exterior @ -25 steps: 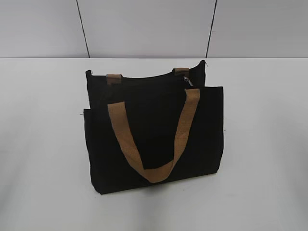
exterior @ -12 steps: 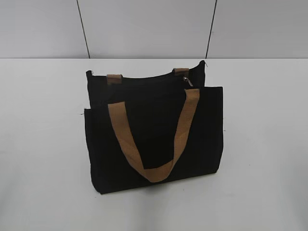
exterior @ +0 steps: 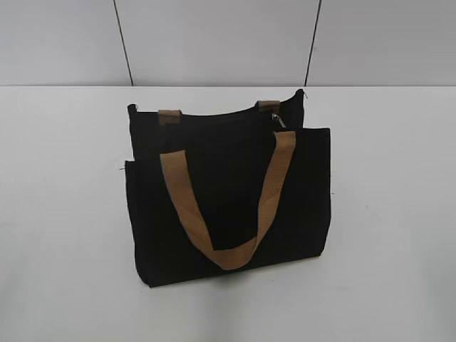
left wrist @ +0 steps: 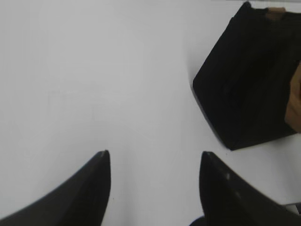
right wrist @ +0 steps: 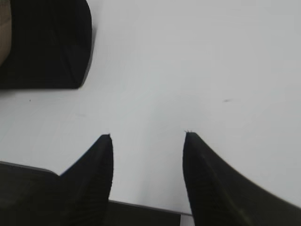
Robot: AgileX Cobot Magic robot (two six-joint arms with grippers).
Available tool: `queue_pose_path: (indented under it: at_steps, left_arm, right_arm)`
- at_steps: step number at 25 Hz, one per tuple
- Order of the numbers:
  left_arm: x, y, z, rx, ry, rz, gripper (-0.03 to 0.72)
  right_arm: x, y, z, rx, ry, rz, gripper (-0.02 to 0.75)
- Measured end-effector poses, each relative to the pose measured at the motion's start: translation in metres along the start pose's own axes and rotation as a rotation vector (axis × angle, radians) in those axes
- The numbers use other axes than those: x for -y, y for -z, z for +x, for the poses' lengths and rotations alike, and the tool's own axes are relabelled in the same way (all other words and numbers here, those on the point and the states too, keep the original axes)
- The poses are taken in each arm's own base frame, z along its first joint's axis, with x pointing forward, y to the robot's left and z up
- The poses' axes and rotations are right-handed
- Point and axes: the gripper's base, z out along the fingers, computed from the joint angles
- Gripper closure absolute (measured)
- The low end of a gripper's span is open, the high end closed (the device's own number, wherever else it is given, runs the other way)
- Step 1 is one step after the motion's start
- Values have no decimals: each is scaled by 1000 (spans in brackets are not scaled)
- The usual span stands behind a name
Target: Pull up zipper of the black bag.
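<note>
- One black bag (exterior: 228, 206) stands upright on the white table (exterior: 64, 214), near the middle of the exterior view, its front pocket panel facing the camera.
- Two tan webbing handles show on it: the front handle (exterior: 226, 214) hangs down over the pocket panel in a U-shape, and of the rear handle only two short tan ends (exterior: 169, 115) peek above the top edge.
- One zipper (exterior: 221, 118) runs along the bag's top edge; its single silvery pull tab (exterior: 279, 121) sits toward the right end of that edge, just behind the front handle's right strap.
- Two grippers are in play, neither seen in the exterior view.
- The left gripper (left wrist: 154, 160) hovers over bare table with its two dark fingers (left wrist: 91, 188) spread apart and nothing between them; a corner of the black bag (left wrist: 244, 84) lies to its upper right, well apart from the fingertips.
- The right gripper (right wrist: 148, 139) likewise has its two fingers (right wrist: 96, 174) spread wide over the white surface, holding nothing; the black bag (right wrist: 47, 42) fills the upper left corner of that view, clear of the fingers.
- Neither gripper touches the bag, the handles or the zipper.
</note>
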Motion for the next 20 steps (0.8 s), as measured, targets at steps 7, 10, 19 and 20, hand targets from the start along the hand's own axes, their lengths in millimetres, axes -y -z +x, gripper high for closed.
queue_pose_path:
  at_steps: [7,10,19,20]
  left_arm:
    - [1,7,4,50,-6,-1,236]
    - [1,7,4,50,-6,-2,237]
    - [1,8,4,52,-6,-2,237]
    - [1,8,4,52,-6,-2,237]
  right_arm:
    - [-3,8,6,69,13,10,358]
    - [-3,8,6,69,13,10,358]
    - [-3,8,6,68,12,10,358]
    - [-3,8,6,68,12,10,358]
